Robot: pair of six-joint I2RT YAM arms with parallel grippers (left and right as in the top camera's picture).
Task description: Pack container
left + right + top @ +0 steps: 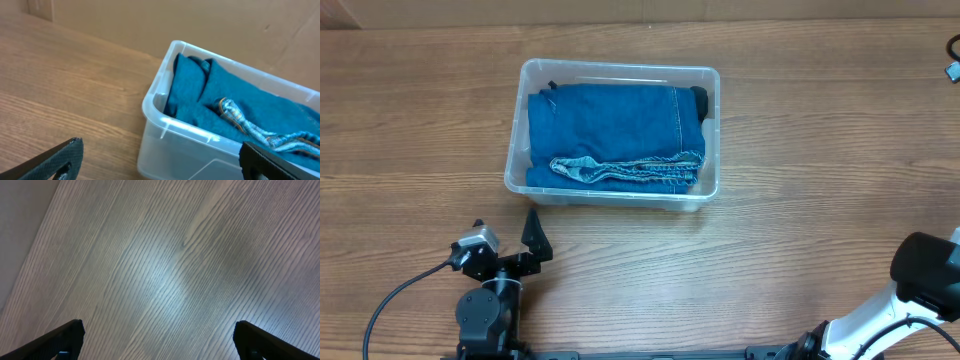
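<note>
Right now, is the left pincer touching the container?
Apart. The overhead view shows bare table between the open left pincer and the container, at its near wall.

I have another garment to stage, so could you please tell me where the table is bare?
Bare wooden table lies left of the clear rectangular plastic tub, right of it, and in front between the left gripper and right arm. The tub is crowded: folded blue denim jeans fill it.

A wood-grain table [770, 250] stretches edge to edge; a dark cable [953, 66] lies at its far right corner.
</note>
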